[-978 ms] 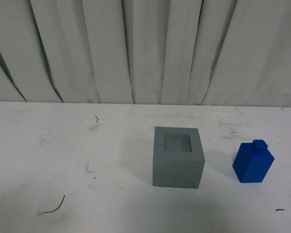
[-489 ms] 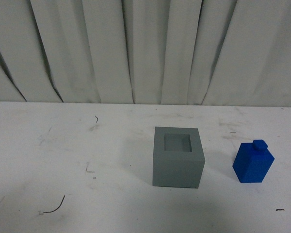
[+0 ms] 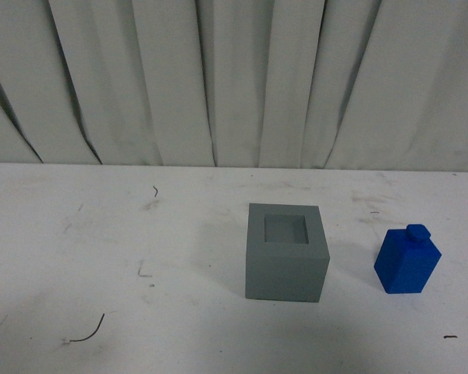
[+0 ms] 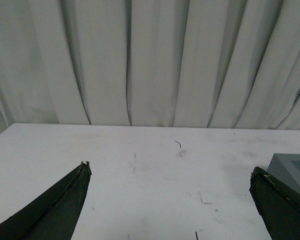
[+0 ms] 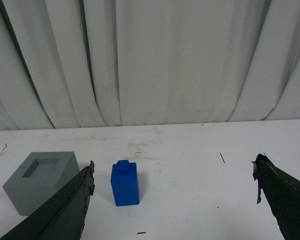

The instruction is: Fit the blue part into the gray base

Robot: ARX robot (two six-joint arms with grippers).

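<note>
The gray base (image 3: 286, 252) is a cube with a square recess in its top, standing on the white table a little right of centre. The blue part (image 3: 406, 261) stands upright to its right, stud on top, a short gap away. Neither gripper shows in the front view. In the right wrist view my right gripper (image 5: 174, 167) is open and empty, with the blue part (image 5: 124, 183) just ahead of it near one finger and the gray base (image 5: 40, 181) beside it. In the left wrist view my left gripper (image 4: 170, 170) is open and empty; a corner of the gray base (image 4: 291, 169) shows behind one finger.
The white table (image 3: 101, 257) carries scuff marks and a few small dark bits of debris (image 3: 87, 335). A pleated white curtain (image 3: 234, 78) hangs along the table's far edge.
</note>
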